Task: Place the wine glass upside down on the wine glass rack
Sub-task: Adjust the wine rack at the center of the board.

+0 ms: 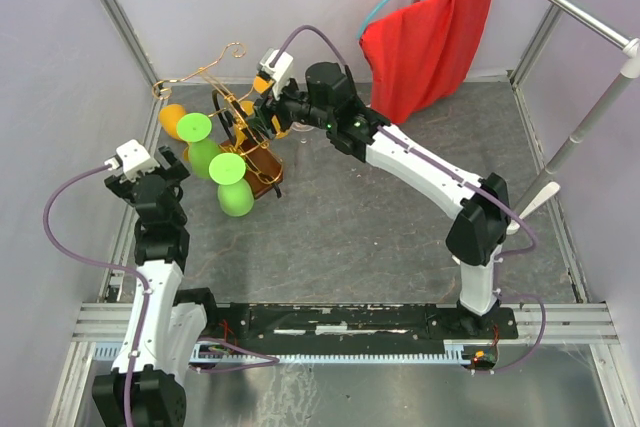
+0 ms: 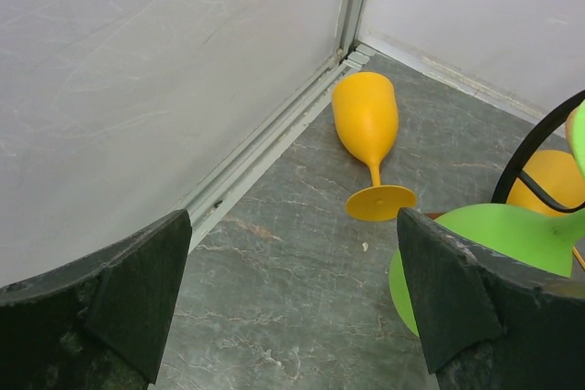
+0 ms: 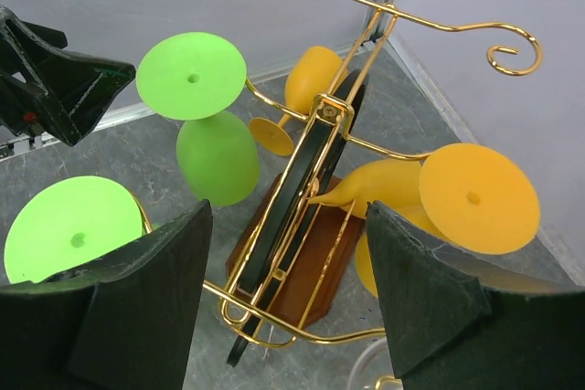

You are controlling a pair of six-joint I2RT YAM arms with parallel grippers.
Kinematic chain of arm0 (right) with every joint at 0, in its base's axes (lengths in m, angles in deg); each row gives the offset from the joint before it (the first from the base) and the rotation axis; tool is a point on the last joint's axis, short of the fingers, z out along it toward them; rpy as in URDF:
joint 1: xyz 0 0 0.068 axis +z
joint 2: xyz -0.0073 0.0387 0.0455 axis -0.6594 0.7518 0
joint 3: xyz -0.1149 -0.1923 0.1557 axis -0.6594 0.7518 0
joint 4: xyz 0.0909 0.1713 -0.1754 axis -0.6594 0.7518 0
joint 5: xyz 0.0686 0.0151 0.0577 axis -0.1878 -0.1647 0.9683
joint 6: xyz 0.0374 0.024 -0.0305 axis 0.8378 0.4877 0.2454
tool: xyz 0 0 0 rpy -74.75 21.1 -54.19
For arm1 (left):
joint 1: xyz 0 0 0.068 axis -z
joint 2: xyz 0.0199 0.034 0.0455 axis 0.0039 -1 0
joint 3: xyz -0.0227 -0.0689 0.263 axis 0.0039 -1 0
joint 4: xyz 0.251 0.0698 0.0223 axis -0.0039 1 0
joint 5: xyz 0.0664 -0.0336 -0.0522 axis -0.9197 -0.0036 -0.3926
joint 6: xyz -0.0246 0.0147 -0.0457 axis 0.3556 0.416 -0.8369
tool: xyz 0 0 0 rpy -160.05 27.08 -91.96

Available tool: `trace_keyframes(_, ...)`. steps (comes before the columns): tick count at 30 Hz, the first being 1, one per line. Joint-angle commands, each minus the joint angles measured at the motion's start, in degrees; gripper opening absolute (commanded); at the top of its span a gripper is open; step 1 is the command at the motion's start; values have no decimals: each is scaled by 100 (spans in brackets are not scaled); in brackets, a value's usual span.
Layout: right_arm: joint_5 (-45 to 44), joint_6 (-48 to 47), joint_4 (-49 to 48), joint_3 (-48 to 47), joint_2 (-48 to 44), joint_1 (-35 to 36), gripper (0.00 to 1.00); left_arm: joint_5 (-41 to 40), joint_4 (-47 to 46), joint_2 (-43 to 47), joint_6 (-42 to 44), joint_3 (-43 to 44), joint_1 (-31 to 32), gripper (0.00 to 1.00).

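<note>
Orange wine glass (image 2: 366, 121) on its side, near copper-wire rack (image 3: 302, 180)

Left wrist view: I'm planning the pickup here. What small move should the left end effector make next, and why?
Probably ease the left end effector forward and down toward the orange wine glass lying on its side by the wall. Its fingers stand open and empty, and that glass is not yet on the wine glass rack.

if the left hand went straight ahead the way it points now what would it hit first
Probably the wall: the open left hand points nearly level and would pass over the orange wine glass lying on its side. Depth is uncertain.
</note>
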Motion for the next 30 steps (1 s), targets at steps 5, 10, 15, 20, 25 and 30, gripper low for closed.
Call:
trace_keyframes(5, -453, 23, 389, -729, 408, 219, 76, 119, 106, -115, 183, 595, 4, 99)
trace_keyframes(10, -689, -41, 742, -1059, 708, 285, 75, 149, 112, -102, 377, 628, 1, 99)
trace_keyframes(15, -754, -186, 1015, -1396, 937, 339, 75, 130, -22, -105, 439, 550, 10, 99)
trace_keyframes(20, -900, -393, 1390, -1758, 1180, 380, 76, 122, -168, -289, 457, 567, 10, 99)
trace_keyframes(25, -941, -538, 1519, -1867, 1293, 392, 77, 162, -299, -441, 457, 589, 12, 99)
trace_keyframes(30, -932, -671, 1547, -1845, 1345, 393, 79, 232, -403, -612, 383, 608, 5, 99)
